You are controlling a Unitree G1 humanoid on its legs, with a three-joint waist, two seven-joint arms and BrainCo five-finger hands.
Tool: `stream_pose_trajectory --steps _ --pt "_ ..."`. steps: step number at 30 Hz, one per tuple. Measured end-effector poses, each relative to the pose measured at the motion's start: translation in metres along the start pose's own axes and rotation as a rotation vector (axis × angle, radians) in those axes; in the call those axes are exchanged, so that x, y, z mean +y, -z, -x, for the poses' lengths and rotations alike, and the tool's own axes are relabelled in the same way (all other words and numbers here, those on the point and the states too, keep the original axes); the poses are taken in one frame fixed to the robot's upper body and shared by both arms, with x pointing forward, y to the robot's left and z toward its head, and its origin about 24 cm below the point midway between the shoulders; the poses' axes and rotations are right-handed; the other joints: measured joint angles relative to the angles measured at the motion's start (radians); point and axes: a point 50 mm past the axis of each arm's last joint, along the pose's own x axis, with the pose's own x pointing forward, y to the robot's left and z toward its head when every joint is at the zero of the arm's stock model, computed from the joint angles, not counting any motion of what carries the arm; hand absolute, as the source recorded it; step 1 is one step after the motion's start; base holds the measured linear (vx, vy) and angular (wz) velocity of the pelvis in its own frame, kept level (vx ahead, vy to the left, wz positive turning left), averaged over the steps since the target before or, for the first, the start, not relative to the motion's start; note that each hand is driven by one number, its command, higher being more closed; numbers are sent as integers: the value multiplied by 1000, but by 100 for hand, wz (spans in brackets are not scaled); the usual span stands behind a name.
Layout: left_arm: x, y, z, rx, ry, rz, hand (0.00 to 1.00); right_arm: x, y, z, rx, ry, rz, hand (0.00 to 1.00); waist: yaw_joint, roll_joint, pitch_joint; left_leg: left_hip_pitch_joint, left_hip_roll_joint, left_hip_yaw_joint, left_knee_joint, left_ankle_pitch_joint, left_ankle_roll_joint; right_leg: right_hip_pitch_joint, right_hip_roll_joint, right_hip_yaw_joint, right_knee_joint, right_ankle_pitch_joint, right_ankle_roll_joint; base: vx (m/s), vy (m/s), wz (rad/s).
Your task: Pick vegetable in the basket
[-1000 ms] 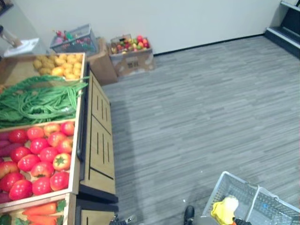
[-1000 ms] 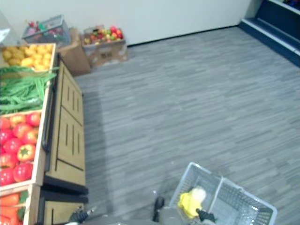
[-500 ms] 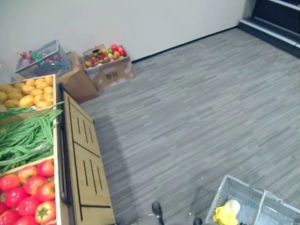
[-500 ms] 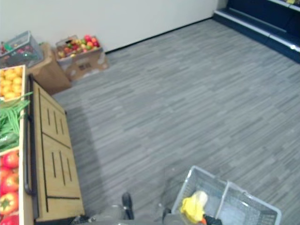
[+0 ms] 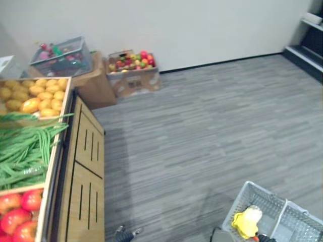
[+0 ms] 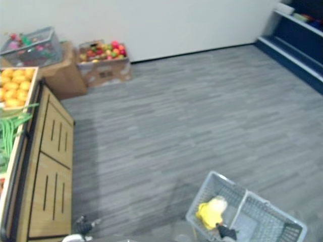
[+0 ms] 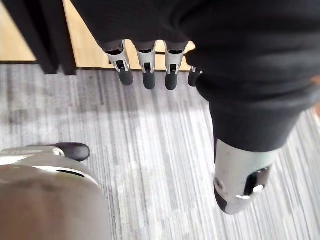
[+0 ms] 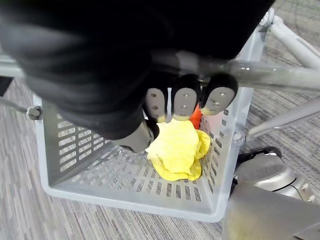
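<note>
Low on the right side, over the grey floor [image 5: 212, 126]: grey slatted basket [image 6: 229, 189], carried by the right robot hand [image 8: 185, 102], fingers curled tight round the metal basket handle [image 8: 270, 77]. Inside, lying against one end wall, a crumpled yellow leafy vegetable [image 8: 176, 150], with something orange [image 8: 196, 117] just behind it, too hidden to name. Looks like at least one pick already done, judging by that load; plenty of room left in the basket. On the other side, left robot hand [image 7: 145, 75] slack and holding nothing, fingers straight and pointing down over the floor, near the foot of the wooden desk [image 5: 83, 166]. Probably calls for a turn toward the desk and a reach with that free hand for any further pick.

On the desk, in wooden trays side by side: yellow produce [image 5: 30, 96] at the far end, then long green beans [image 5: 25, 151] spilling over the tray edge, then red tomatoes [image 5: 20, 217] nearest. Desk well apart from the basket. Beyond the desk, against the plain pale wall [image 5: 202, 25], a wire basket [image 5: 63, 55] of mixed produce on a brown carton [image 5: 96, 88], and beside it a cardboard box [image 5: 132, 75] heaped with coloured fruit. Floor of grey striped planks, with dark low shelving [image 6: 305, 48] along the far right
</note>
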Motion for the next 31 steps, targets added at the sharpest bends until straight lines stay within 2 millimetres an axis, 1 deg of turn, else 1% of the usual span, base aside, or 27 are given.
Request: stream_pose_trajectory --steps 1,2,3,4,5,7,10,13,15,16,17,19,21,24,26,27,28,30,31 --pt "-5 8 3 27 1 46 0 -3 -4 -1 -9 4 6 100 12 25 -3 -3 27 2 2 24 -32 14 25 -22 -11 -10 -19 145 -261 19" --pt "-6 12 4 41 0 68 0 -4 -5 -2 -9 6 7 100 10 38 -3 -8 43 -3 8 32 -38 30 35 -41 -25 -12 -22 185 -358 51" --pt "-7 16 5 57 5 99 0 -9 -5 -2 -5 16 11 100 6 51 -2 -18 72 -27 16 68 -48 76 61 -91 -69 -6 -44 128 -281 52" --pt "-7 17 5 59 3 111 0 -9 -5 -2 -1 16 10 100 7 51 -2 -17 77 -26 16 76 -49 86 65 -98 -78 -3 -49 115 -273 55" --pt "-6 18 6 63 1 135 0 -9 -1 -2 13 15 10 100 9 48 -2 -18 86 -23 18 98 -48 111 75 -113 -109 2 -58 48 -159 29" --pt "-5 20 6 72 -6 184 0 -11 1 -2 23 17 13 100 9 43 -2 -34 84 -15 43 123 -44 142 74 -129 -148 9 -68 27 -112 25" --pt "-5 25 8 97 -13 257 0 -10 1 -2 24 2 15 100 8 42 -2 -30 73 18 51 137 -34 155 71 -125 -172 15 -72 -8 -37 -2" --pt "-5 27 8 107 -12 289 0 -10 1 -1 25 -3 18 100 5 42 -3 -28 59 38 45 138 -33 157 62 -112 -197 32 -65 -53 40 -9" --pt "-4 28 8 113 -10 298 0 -9 2 -1 28 -5 19 100 0 42 -3 -29 53 44 38 138 -33 167 58 -109 -229 59 -59 -32 67 -8" --pt "-5 28 8 114 -6 294 0 -9 4 -1 37 -10 24 100 -1 42 -4 -16 50 69 12 138 -34 176 59 -106 -261 81 -57 -42 62 -7" --pt "-5 28 8 114 -3 290 0 -9 5 -1 40 -12 26 100 -2 43 -5 -9 49 74 -2 138 -34 179 60 -106 -272 89 -55 -68 90 -3" --pt "-4 29 8 119 1 275 0 -9 7 0 49 -16 30 100 -17 43 -12 7 45 94 -52 138 -34 191 62 -112 -309 116 -49 -69 78 6" --pt "-4 28 8 115 11 251 0 -10 11 1 60 -14 29 100 -17 42 -16 24 39 97 -84 138 -34 205 60 -116 -334 134 -43 -74 69 10" --pt "-5 26 7 106 31 219 0 -7 18 3 77 -23 22 100 -19 30 -23 25 27 94 -116 137 -33 213 51 -135 -358 153 -35 -90 65 21" --pt "-5 25 7 103 39 203 0 -6 19 3 81 -27 29 100 -21 28 -24 23 24 91 -123 125 -19 222 47 -150 -371 165 -27 -92 51 24" --pt "-6 25 7 101 45 188 0 -7 20 4 85 -25 33 100 -25 30 -25 23 24 89 -126 104 -15 230 47 -158 -381 172 -21 -114 69 20" --pt "-4 24 6 98 48 171 0 -5 21 4 88 -32 46 100 -19 24 -25 21 18 91 -123 100 -13 238 41 -158 -395 178 -26 -149 77 12" --pt "-2 25 6 99 45 155 0 0 24 6 93 -54 80 100 -13 12 -33 19 12 110 -112 77 -11 247 35 -150 -432 197 -22 -124 54 -20" --pt "-2 25 6 101 45 154 0 1 25 6 93 -60 90 100 -14 12 -34 18 11 113 -110 75 -11 248 35 -149 -436 199 -21 -49 24 -19"
